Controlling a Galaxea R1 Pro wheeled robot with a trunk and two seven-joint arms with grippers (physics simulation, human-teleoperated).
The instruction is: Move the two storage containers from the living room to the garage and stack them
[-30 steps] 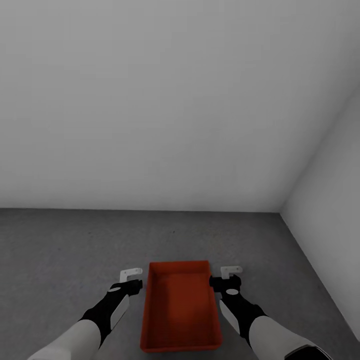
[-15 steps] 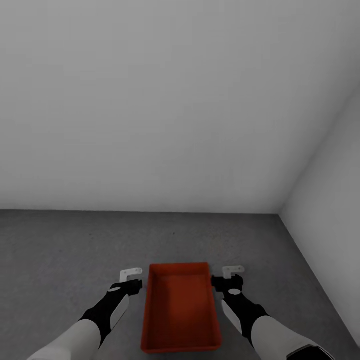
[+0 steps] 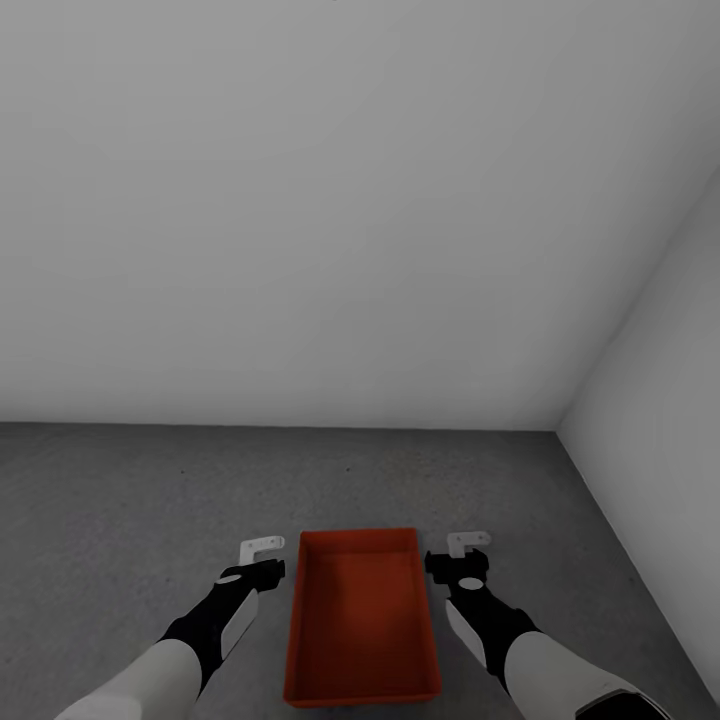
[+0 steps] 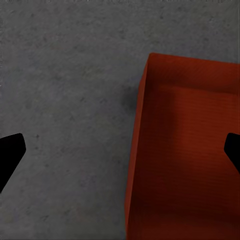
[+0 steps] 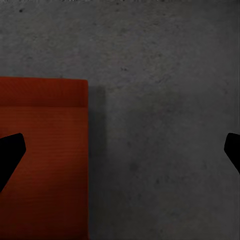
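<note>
One orange-red storage container [image 3: 362,620] lies open side up on the dark grey garage floor [image 3: 140,500], between my two arms. My left gripper [image 3: 262,560] hovers open at the container's left wall. In the left wrist view, the left gripper [image 4: 120,155] has its dark fingertips [image 4: 10,152] spread wide to either side of that wall of the container [image 4: 185,165]. My right gripper [image 3: 462,556] is open at the right wall. The right wrist view shows the right gripper [image 5: 120,155] astride the edge of the container [image 5: 42,165]. Neither gripper holds anything.
A plain pale grey back wall [image 3: 300,200] rises beyond the container. A side wall [image 3: 665,400] closes the corner on the right. Bare concrete stretches to the left and ahead.
The container has sunk slightly lower and looks a little smaller in the head view. My right gripper has edged outward a bit. The left arm has stayed put.
</note>
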